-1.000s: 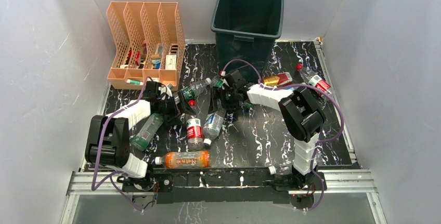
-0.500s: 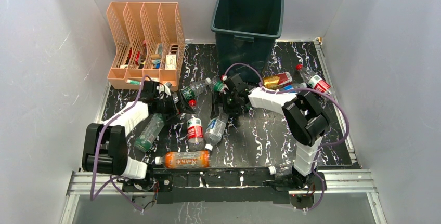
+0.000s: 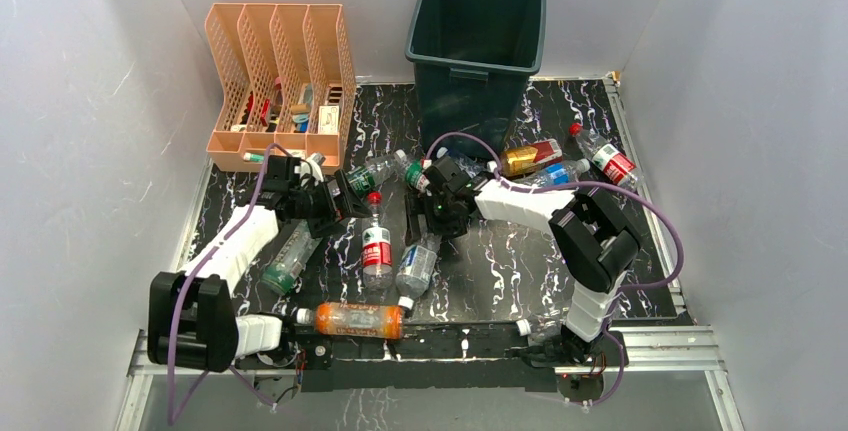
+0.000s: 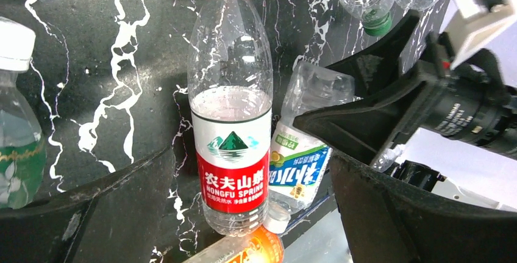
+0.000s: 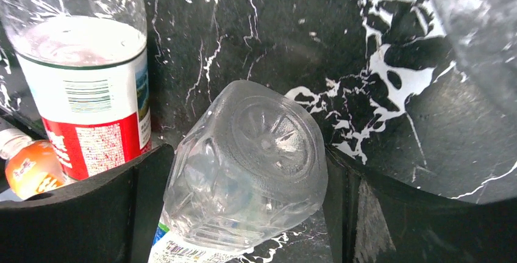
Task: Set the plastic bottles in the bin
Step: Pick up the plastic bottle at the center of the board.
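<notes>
the table (image 3: 500, 281) is black with white squiggly lines, and plain white walls stand round it. closest to the arms lies an orange bottle (image 3: 352, 319), right at the near edge. a bit further in lie a red-label bottle (image 3: 376, 247) and, just beside it, a blue-label bottle (image 3: 417, 263). the left claw (image 4: 235, 138) is spread wide with the red-label bottle below and ahead of its fingers, not touching it. the right claw (image 5: 250, 153) is spread round the bottom end of the blue-label bottle, both fingers right up against it; i cannot tell if it squeezes. i think the step now is to grab that bottle. to do it well, the right claw should press softly, since a thin bottle can squash or pop out, then lift straight up so it does not bump the red-label bottle or the left claw close by. more bottles (image 3: 530, 156) lie further back, and the dark green bin (image 3: 468, 101) stands at the far edge, well apart from both claws. the right wrist view shows the bottle's round bottom sitting between the fingers, which the top view hides under the arm. only the top view shows the bin and the way to it.
</notes>
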